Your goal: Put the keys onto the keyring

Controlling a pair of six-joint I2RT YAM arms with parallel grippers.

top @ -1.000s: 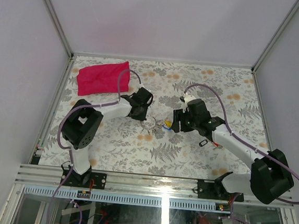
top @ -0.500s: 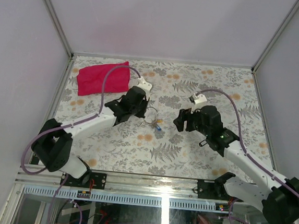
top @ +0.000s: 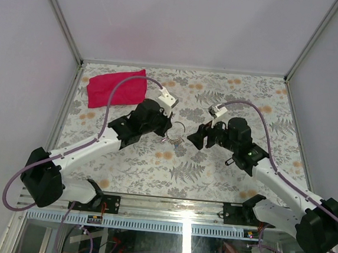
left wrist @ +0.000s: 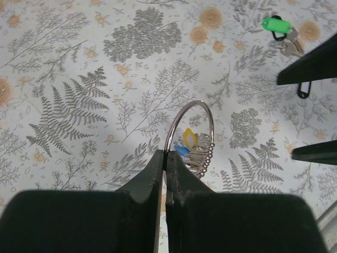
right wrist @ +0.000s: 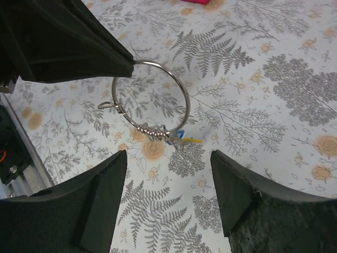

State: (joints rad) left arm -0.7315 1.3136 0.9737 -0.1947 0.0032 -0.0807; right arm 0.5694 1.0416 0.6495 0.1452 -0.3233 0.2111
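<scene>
My left gripper (top: 170,126) is shut on the keyring (top: 179,129), a thin silver ring, and holds it above the table. In the left wrist view the ring (left wrist: 192,102) rises from the closed fingertips of that gripper (left wrist: 166,155). Several keys hang on its lower part, with a yellow head (left wrist: 189,138) and a blue head (left wrist: 181,151) showing. My right gripper (top: 196,135) is open and empty, just right of the ring. Its view shows the ring (right wrist: 186,100) and the hanging keys (right wrist: 158,133) ahead of its open fingers (right wrist: 168,195). A green-tagged key (left wrist: 276,25) lies on the table.
A red cloth (top: 114,87) lies at the back left of the floral table. A small black clip (top: 230,162) lies under the right arm. The right gripper's black fingers (left wrist: 310,66) reach into the left wrist view from the right.
My left gripper has lifted the keyring with its keys off the table and carried it up and right. My right gripper drew back, then moved left toward the ring, jaws open.
</scene>
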